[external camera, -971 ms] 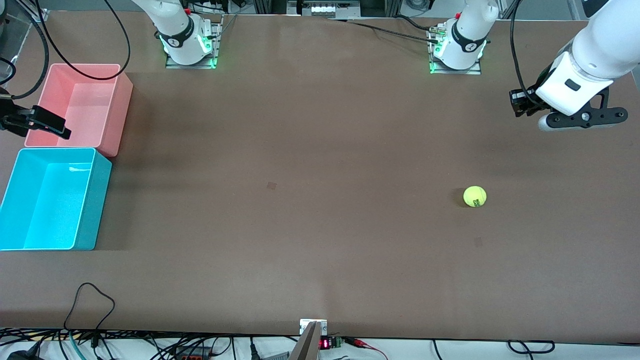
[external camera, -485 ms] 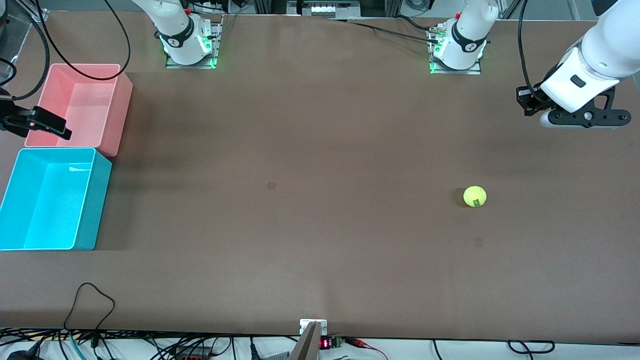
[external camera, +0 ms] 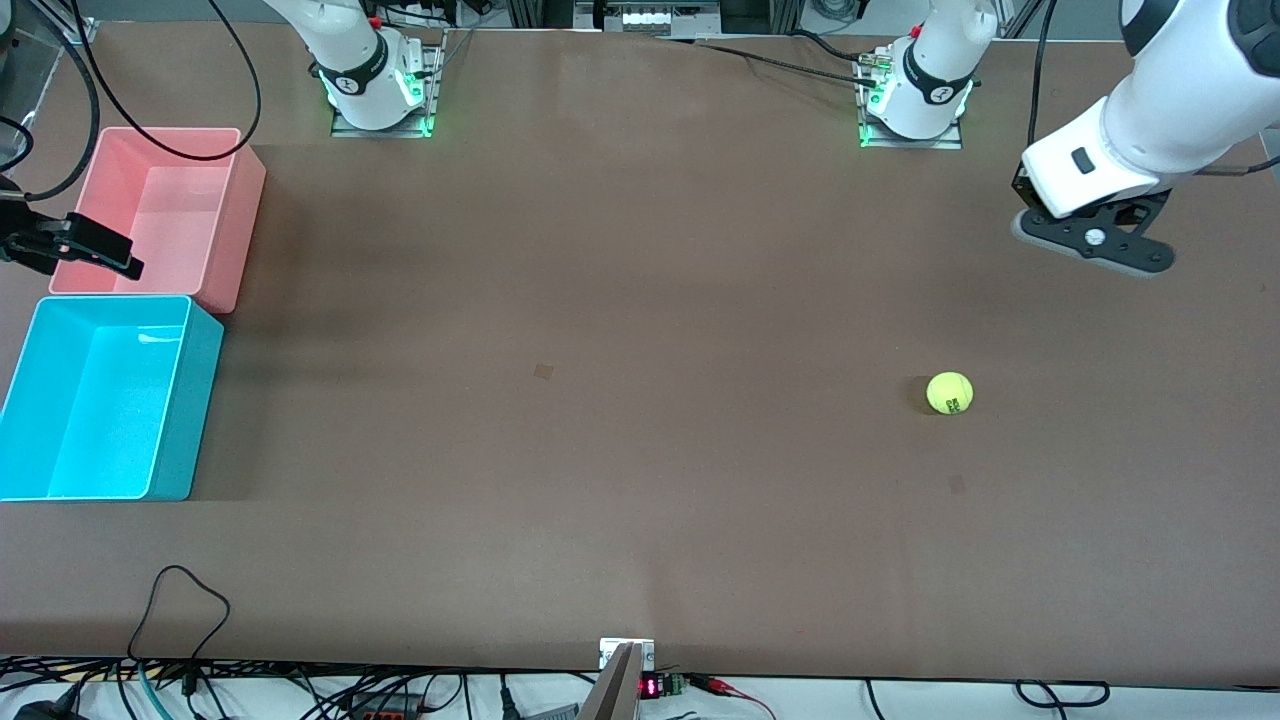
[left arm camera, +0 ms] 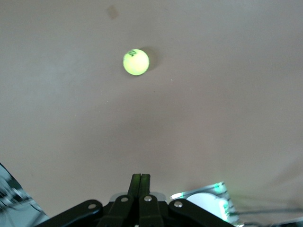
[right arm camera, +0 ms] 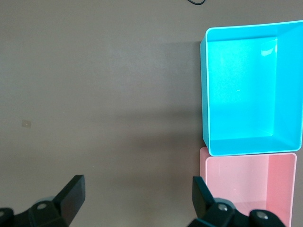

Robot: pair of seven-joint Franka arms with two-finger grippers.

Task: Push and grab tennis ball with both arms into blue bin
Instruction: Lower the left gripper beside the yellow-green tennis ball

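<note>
My left claw [left arm camera: 140, 182] is squeezed tight shut, its two fingers pressed together, and it holds nothing. It hangs up in the air at the upper right of the front view, over bare table [external camera: 640, 300]. The tennis ball [external camera: 950, 392] sits alone on the table, lower in that view. My right claw [right arm camera: 137, 191] is wide open and empty, waiting beside the pink bin [external camera: 160, 215] at the frame's left edge. The blue bin [external camera: 100, 400] sits just below the pink one, touching it.
</note>
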